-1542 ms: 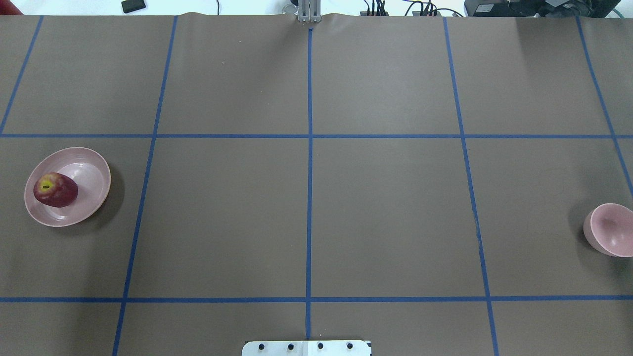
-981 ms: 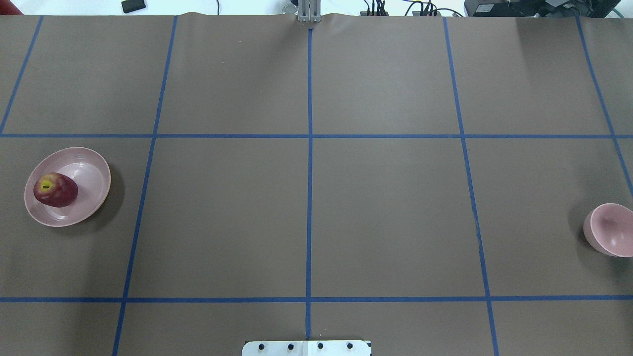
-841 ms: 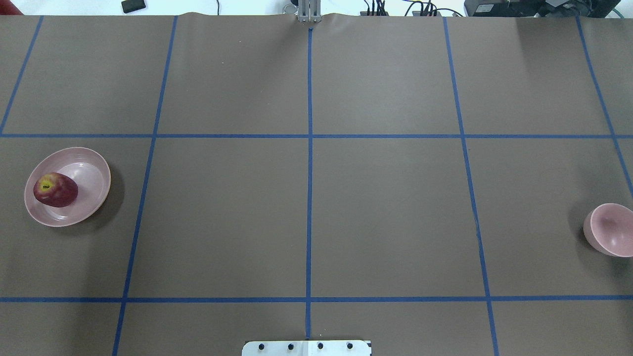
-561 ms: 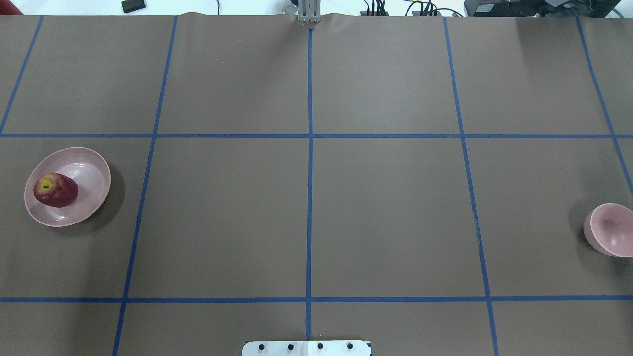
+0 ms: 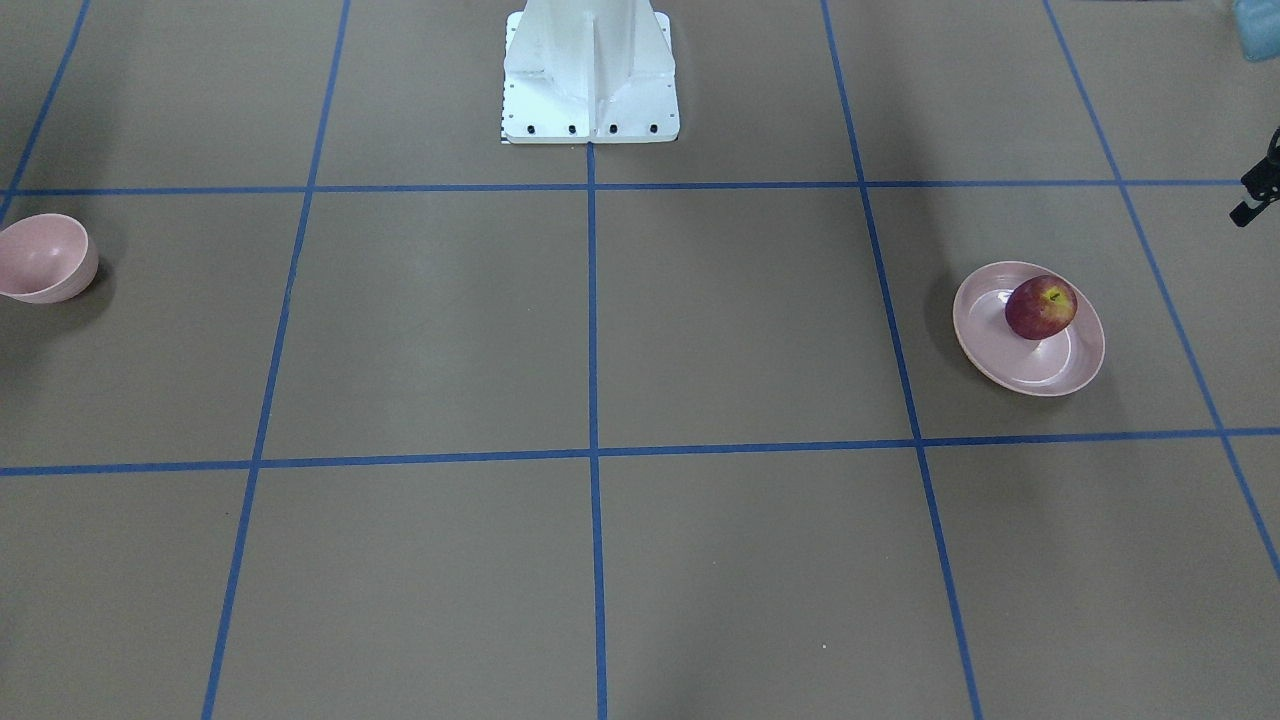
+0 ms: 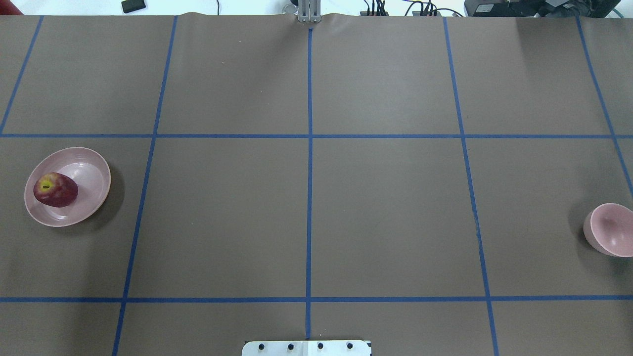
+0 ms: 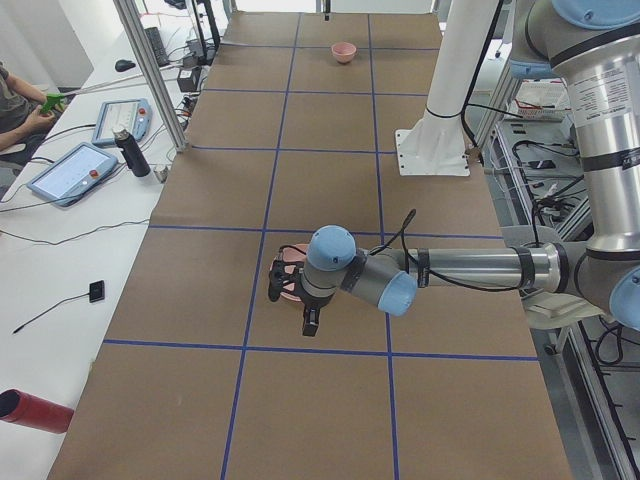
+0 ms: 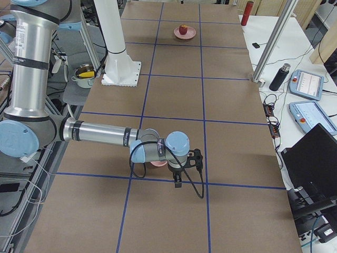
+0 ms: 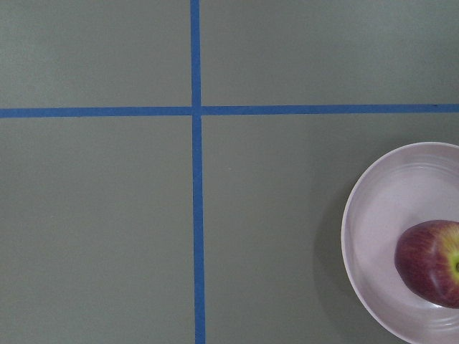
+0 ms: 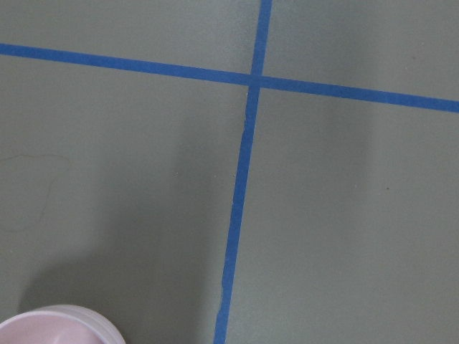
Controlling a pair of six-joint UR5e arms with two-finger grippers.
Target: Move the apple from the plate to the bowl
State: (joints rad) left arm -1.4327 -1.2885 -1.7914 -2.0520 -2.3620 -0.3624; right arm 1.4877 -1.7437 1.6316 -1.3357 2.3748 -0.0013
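The dark red apple (image 6: 55,189) lies on the left part of the wide pink plate (image 6: 94,173) at the table's left end; both also show in the front view (image 5: 1040,307), (image 5: 1010,355) and at the lower right of the left wrist view (image 9: 430,264), (image 9: 387,208). The small deep pink bowl (image 6: 610,230) stands empty at the far right end (image 5: 40,258); its rim shows in the right wrist view (image 10: 50,326). My left gripper (image 7: 311,325) and right gripper (image 8: 177,182) hang high over the table ends. They show only in the side views, and both are open.
Blue tape lines divide the brown table cover into squares. The white robot base (image 5: 590,70) stands at the middle of the robot's side. A black part (image 5: 1258,190) shows at the front view's right edge. A side bench holds tablets and a bottle (image 7: 135,155).
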